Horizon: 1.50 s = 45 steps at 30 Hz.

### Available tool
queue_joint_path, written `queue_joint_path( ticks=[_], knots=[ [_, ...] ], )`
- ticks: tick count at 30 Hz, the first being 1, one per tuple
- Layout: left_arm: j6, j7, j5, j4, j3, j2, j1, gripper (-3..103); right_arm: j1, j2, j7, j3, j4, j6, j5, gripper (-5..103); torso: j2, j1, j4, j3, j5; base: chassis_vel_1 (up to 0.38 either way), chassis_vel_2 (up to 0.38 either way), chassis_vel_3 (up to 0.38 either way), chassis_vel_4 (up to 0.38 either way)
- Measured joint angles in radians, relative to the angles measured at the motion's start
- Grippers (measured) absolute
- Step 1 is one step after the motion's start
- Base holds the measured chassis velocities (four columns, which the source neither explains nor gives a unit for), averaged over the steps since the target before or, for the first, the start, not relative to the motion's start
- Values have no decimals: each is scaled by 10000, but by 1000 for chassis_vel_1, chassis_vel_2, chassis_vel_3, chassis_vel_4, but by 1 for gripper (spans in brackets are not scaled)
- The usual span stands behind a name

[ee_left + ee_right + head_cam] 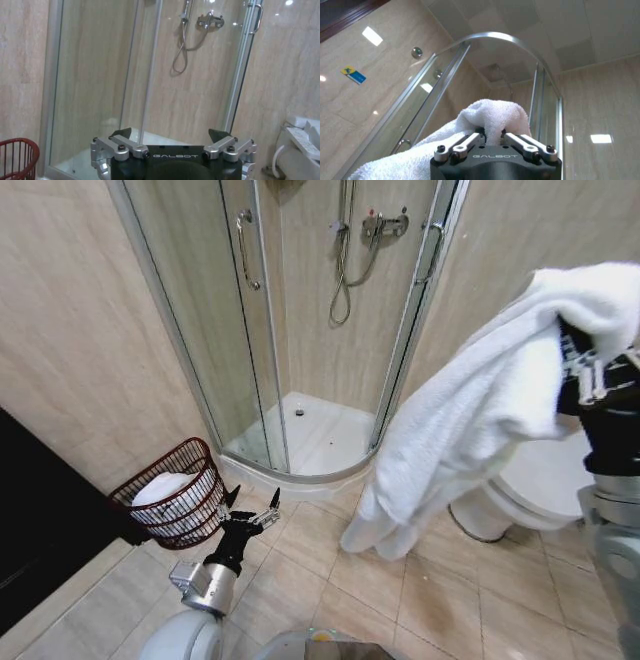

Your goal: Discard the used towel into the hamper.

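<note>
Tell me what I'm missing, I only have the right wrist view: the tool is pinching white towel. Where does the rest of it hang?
Observer: From the head view, the towel drapes down from the raised right tool, its lower end hanging above the floor tiles in front of the toilet.
Operator: Where is the hamper?
Observer: The hamper stands on the floor by the wall, beside the shower enclosure, well off to the robot's left of the towel.
Operator: Is it empty?
Observer: No, something white already lies inside it.
Operator: And the left arm?
Observer: The left tool is low, near the hamper, fingers open, holding nothing.
</note>
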Motion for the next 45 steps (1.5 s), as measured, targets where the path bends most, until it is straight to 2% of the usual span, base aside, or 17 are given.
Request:
queue_joint_path(
  ticks=[14,29,45],
  knots=[
    [0,0,0,0,0,0,0,100,-151,243,275,187,36,111,40,9,607,238,0,369,0,0,0,0,0],
    [0,0,0,0,0,0,0,100,37,389,290,-108,-74,203,-80,9,1245,486,1,757,0,0,0,0,0],
    [0,0,0,0,0,0,0,100,-104,365,196,589,-306,457,35,9,1924,773,1,1151,1,0,0,0,0]
  ],
)
